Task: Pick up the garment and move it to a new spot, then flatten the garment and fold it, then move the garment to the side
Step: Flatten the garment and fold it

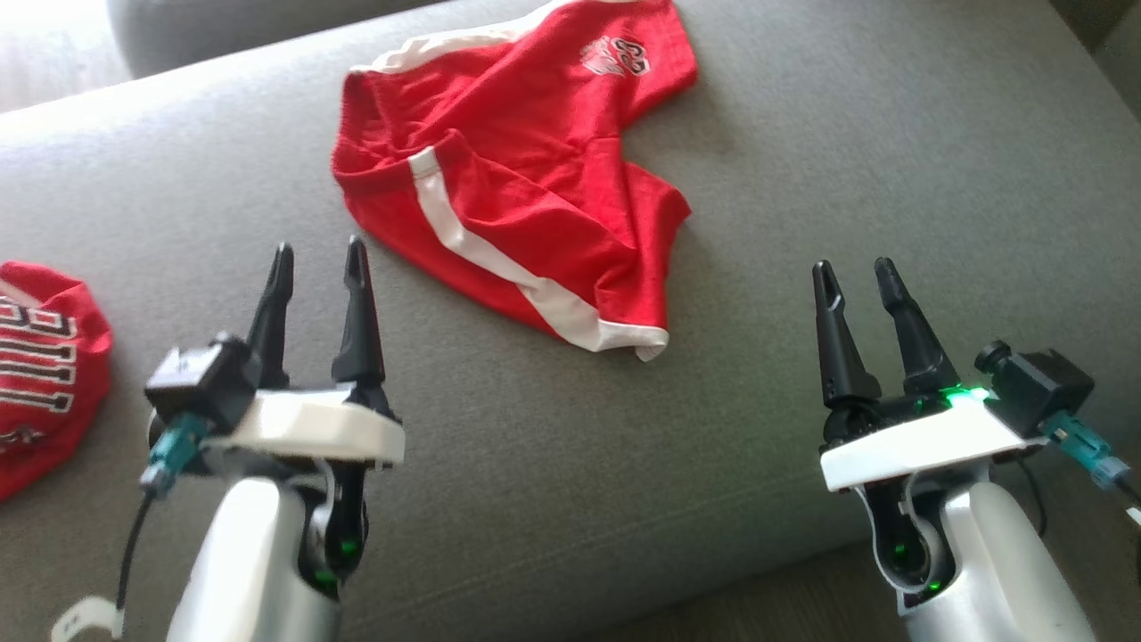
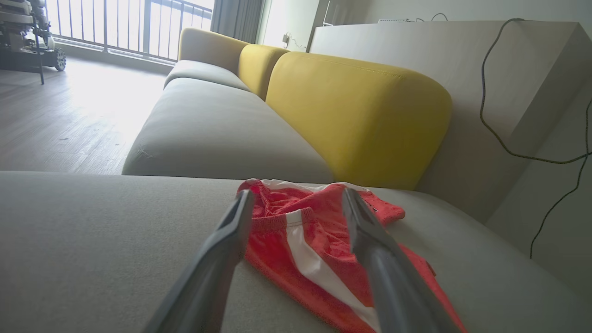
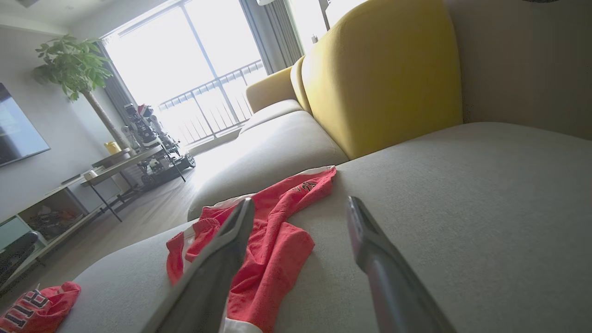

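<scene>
Big grey sofa point(image 1: 847, 160) under both arms here. The wrist views add what the head view leaves out: the sofa's yellow backrest point(image 2: 356, 115) rising behind the seat. On the right wrist view there is also a bright window point(image 3: 203, 69) and a leafy plant point(image 3: 69, 69) beyond the sofa's far end. Now the red shorts point(image 1: 526, 196): crumpled on the sofa's seat, toward the back, white side stripe up, nothing touching them. A second red piece, a jersey point(image 1: 45, 366), sits at the sofa's left front, cut off by the frame, its white lettering hard to read. The left gripper point(image 1: 320, 248) hovers over the sofa's front, jaws wide and empty. The right gripper point(image 1: 853, 266) does likewise, jaws wide, holding nothing. The left wrist view brings in a thin black cable point(image 2: 490, 125) trailing down the wall behind the sofa. The shorts' top edge runs out of the head view, and their near hem drops off the bottom of the left wrist view. Their small white logo point(image 1: 615, 58) is too blurred to read.
</scene>
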